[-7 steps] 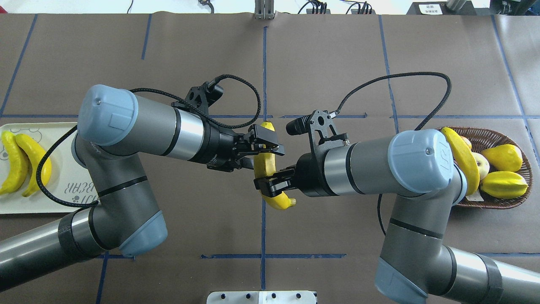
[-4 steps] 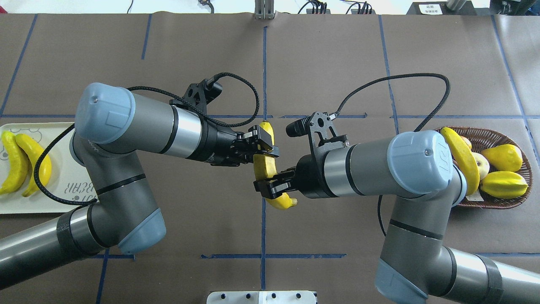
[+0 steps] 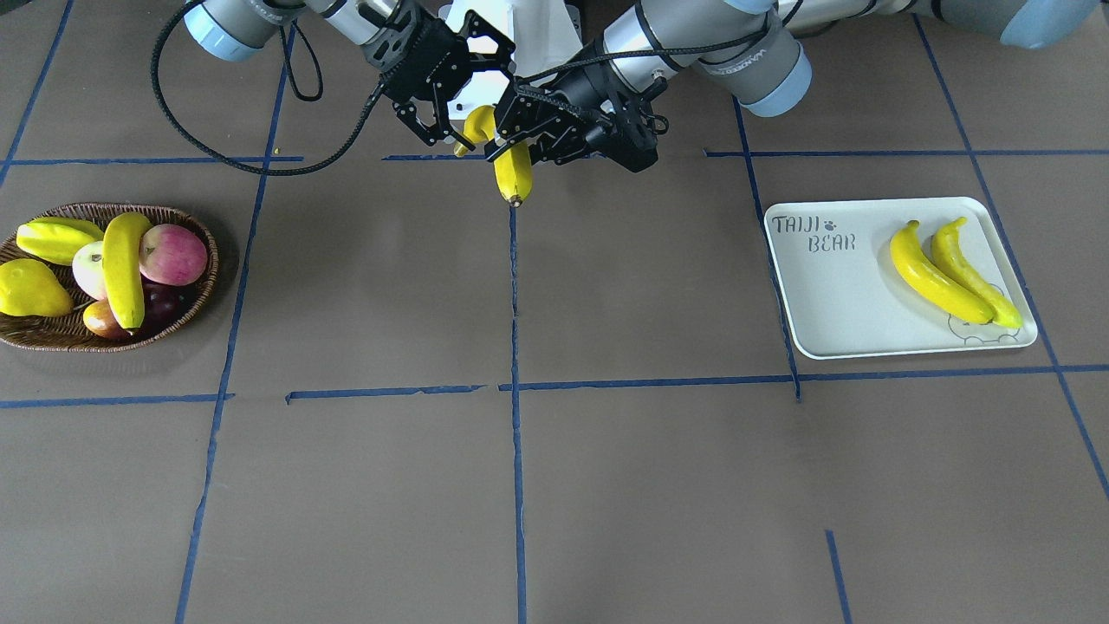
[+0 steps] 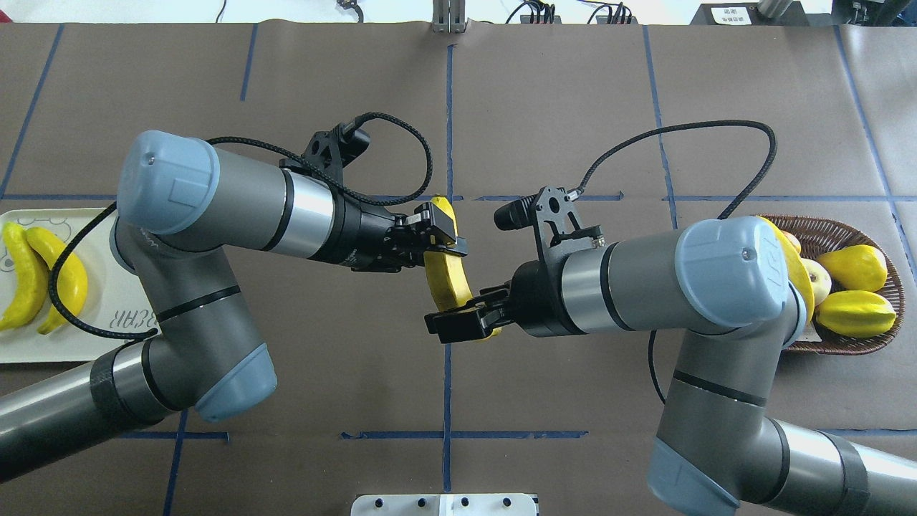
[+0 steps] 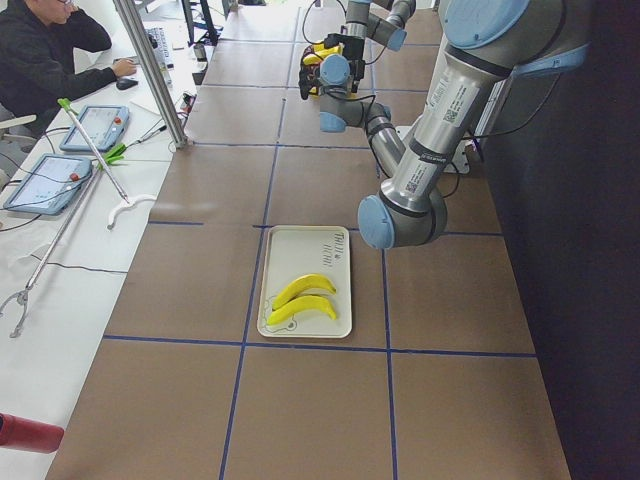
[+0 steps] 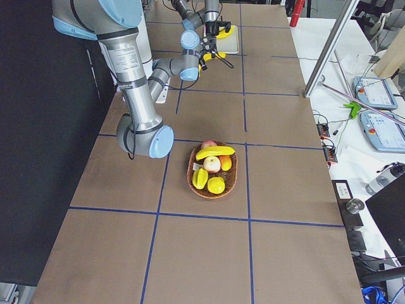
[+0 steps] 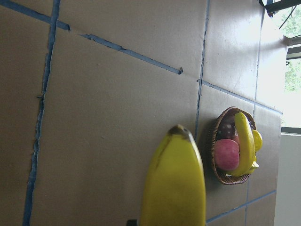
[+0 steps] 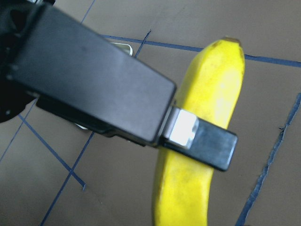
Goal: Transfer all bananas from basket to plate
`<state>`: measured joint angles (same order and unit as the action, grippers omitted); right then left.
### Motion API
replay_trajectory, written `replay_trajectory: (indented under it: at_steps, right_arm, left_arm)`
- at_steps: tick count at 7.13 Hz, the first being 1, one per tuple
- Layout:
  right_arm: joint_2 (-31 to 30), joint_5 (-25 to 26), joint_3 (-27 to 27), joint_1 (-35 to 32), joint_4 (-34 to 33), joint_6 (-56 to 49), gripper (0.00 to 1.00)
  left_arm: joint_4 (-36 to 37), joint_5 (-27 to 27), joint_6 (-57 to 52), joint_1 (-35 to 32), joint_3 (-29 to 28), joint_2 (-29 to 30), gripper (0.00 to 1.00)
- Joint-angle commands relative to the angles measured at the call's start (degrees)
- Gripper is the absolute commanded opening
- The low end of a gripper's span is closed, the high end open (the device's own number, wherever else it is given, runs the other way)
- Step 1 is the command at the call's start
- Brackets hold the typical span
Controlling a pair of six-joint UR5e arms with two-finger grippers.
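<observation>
A yellow banana [image 4: 448, 276] hangs in the air over the table's middle, between both arms. My left gripper [image 4: 440, 233] is shut on its upper end; it also shows in the front view [image 3: 520, 143], with the banana [image 3: 514, 173] pointing down from it. My right gripper [image 4: 458, 326] is at the banana's lower end, with its jaws spread open around it. Two bananas [image 3: 936, 277] lie on the white plate [image 3: 832, 295]. One banana [image 3: 124, 269] lies across the fruit in the wicker basket [image 3: 52, 334].
The basket [image 4: 860, 344] at the right also holds a yellow pear-shaped fruit [image 4: 852, 266], a ridged yellow-green fruit [image 4: 856, 313] and a red apple [image 3: 173, 254]. The plate [image 4: 43, 344] lies on the table's left part, partly under my left arm.
My left gripper closed on the banana's upper end and drew it a little to the left. My right gripper's jaws spread apart at the lower end.
</observation>
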<state>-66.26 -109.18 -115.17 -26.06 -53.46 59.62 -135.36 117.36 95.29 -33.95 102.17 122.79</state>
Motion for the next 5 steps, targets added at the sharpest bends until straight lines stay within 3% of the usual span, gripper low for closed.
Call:
replay_trajectory:
  at_steps: [1,3,5]
  right_arm:
    - [-2.64,-3.99,-2.25,-5.45,-0.41,1.46,1.00]
    - [-3.61,-14.42,-3.39,-16.60,-7.67,1.55,1.00]
    - [-3.71,-20.61,-2.69,-25.85,-18.39,0.07,1.00]
  left_arm:
    - [0.18,6.34,-0.10,-7.66,-0.83,-2.89,0.00]
    - [-0.08,20.13,-5.76,-18.30,-1.97,-11.73,0.00]
    - [0.00,28.32,-12.21,-25.87,-3.02,-21.68,0.00]
